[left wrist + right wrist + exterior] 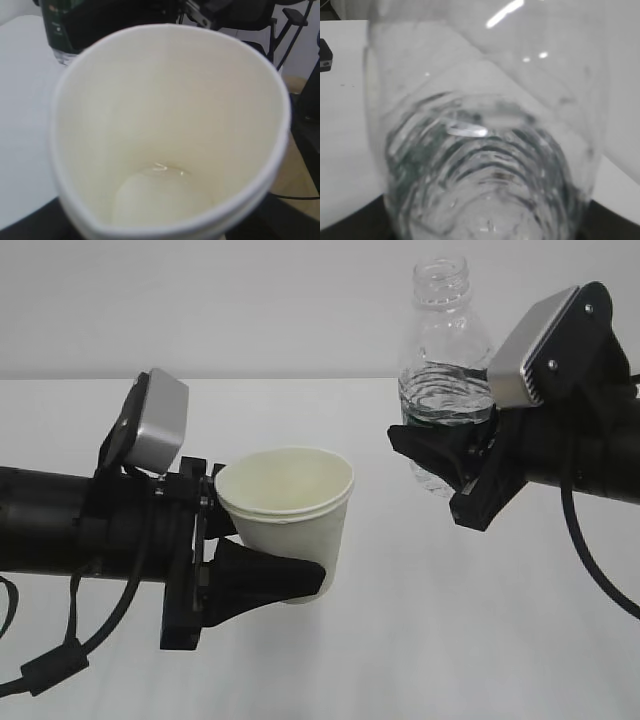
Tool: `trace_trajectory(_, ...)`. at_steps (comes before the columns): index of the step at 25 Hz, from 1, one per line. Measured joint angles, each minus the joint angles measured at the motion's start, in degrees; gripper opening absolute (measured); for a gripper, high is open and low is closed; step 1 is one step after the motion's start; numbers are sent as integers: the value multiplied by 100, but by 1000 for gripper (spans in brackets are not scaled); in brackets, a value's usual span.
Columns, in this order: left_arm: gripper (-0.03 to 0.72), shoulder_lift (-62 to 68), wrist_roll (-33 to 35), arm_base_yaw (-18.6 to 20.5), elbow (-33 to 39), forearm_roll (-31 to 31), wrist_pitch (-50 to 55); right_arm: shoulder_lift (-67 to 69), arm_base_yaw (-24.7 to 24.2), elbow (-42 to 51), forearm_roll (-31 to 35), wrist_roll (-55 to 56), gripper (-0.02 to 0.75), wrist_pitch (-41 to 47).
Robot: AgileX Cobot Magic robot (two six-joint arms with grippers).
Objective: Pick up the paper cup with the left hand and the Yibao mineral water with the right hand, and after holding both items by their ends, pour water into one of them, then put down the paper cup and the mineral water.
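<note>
Exterior view: both things are held clear of the white table (420, 640). The left hand (265, 575) pinches the paper cup (288, 515) near its base, one black finger across the lower wall, the mouth upward and tipped a little toward the camera. The right hand (455, 455) clamps the water bottle (442, 370) around its lower body, at about the water line; the bottle stands nearly upright, uncapped, higher than the cup and off to its right, well apart from it.

The step in hand looks like the pour, or the moment around it. To do it well, the bottle neck should come over the cup's mouth before it tilts, then tilt slowly, since the neck is narrow and the water will gulp out. The cup is thin and squeezed slightly oval by the pinch, as the left wrist view shows, so a tighter grip would buckle it; keep it steady and level instead.

In the left wrist view the cup (170, 130) seems to hold only a thin film or shallow pool of water at the bottom, marked by a small glint; how much, I cannot tell. In the right wrist view the bottle (485, 165) holds water in its ribbed lower part, with the upper part empty; the exterior view puts the level at roughly the middle.
</note>
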Motion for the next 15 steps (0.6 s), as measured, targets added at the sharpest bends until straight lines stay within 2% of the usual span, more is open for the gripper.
trace_trajectory(6,447,0,0,-369,-107,26,205,0,0,-46,-89,-58,417,98)
trace_trajectory(15,446,0,0,-409,-121,-114,308,0,0,-109,-352,-85,417,120)
